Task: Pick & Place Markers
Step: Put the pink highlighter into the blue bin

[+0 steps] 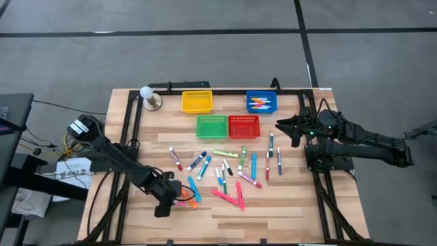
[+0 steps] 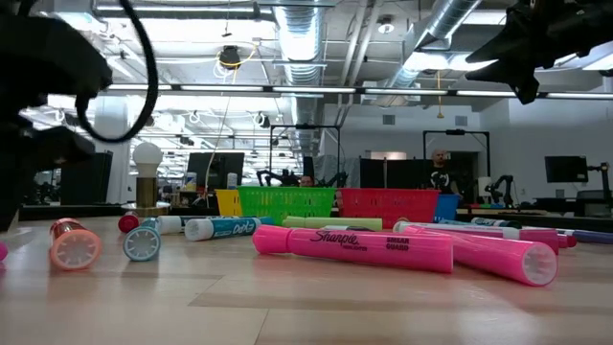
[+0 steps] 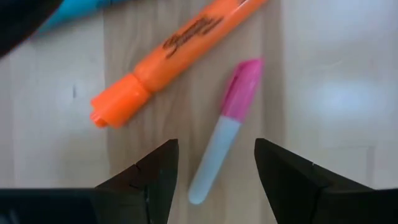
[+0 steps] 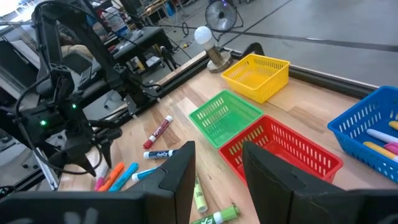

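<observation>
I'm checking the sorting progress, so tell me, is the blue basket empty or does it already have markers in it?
Not empty. The blue basket holds several markers, visible in the high view.

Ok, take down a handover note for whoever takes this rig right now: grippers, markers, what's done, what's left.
Left gripper: open, hovering over a pink-capped marker beside an orange marker, near the table's front left.
Right gripper: empty, waiting by the red basket.
Done: a few markers lie in the blue basket.
Left: most markers are scattered on the table; the green basket and yellow basket look empty.
</observation>
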Robot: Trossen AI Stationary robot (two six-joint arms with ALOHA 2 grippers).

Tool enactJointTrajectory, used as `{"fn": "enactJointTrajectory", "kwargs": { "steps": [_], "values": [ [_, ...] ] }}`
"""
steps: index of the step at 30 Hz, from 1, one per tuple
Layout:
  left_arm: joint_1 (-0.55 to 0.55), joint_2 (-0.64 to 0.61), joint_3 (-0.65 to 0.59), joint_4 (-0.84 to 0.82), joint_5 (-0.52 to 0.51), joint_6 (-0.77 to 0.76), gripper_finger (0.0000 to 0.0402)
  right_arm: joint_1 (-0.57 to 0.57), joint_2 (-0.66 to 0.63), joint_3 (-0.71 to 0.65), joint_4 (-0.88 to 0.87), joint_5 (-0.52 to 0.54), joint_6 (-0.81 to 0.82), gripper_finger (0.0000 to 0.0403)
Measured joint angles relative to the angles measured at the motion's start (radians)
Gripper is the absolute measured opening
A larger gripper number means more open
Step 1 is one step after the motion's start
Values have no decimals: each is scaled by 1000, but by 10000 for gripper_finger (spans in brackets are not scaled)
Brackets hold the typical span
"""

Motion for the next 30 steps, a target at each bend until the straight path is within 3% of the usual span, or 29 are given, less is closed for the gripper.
{"fn": "enactJointTrajectory", "kwargs": {
  "steps": [30],
  "values": [
    [-13,53,2,39,-76,-35,210,0,0,0,-3,-2,-2,122]
  ]
}}
